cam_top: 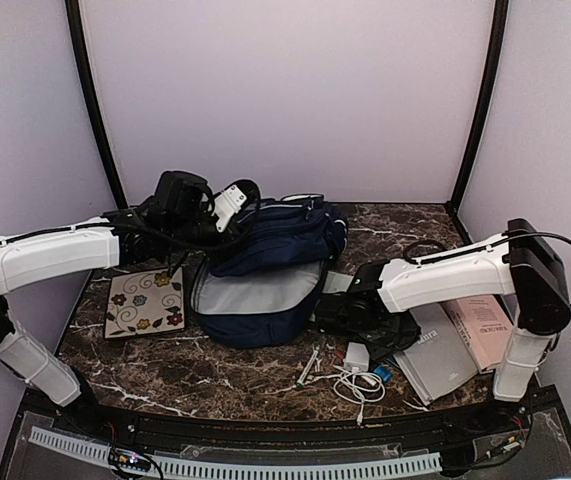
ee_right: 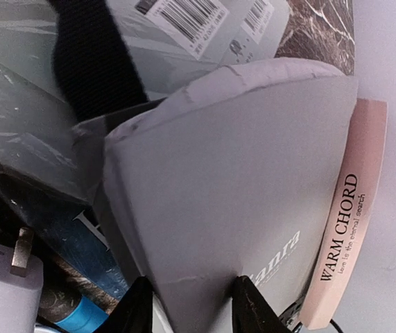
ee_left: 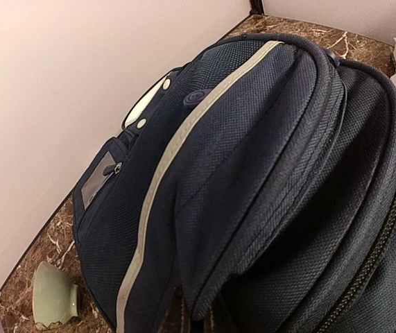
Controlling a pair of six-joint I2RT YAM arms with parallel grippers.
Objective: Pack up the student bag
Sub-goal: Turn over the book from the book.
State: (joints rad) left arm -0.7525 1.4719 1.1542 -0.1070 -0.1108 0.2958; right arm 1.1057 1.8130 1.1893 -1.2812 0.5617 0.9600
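In the top view we record the student bag [cam_top: 285,240], a large navy blue fabric backpack with white stripe trim. It lies at the middle of the dark marble-pattern table [cam_top: 215,375], its mouth gaping toward the near edge, grey lining showing, and its long axis running from near left to far right. The left gripper [cam_top: 230,210] sits at the bag's far upper edge. The right gripper [cam_top: 390,335] is down among loose items just right of the bag: a grey soft-cover book [cam_top: 443,360], a pink hardback book [cam_top: 485,328] beyond it by the right wall, and a white charger with cable [cam_top: 358,372]. In the left wrist view, navy fabric fills the frame and bunches toward the lower edge. The fingertips show at the bottom edge, the gripper is closed, and we judge that it pinches the bag's upper flap. A pale green ceramic bowl [ee_left: 53,300] stands beside the bag near the wall. In the right wrist view, two black fingers [ee_right: 139,309] straddle a corner of the grey book, jaws apart; whether they press on it we cannot tell. We judge that the coming move turns on one relation: the grey book's corner lies between the right gripper's fingers, so they would close on it where it lies.
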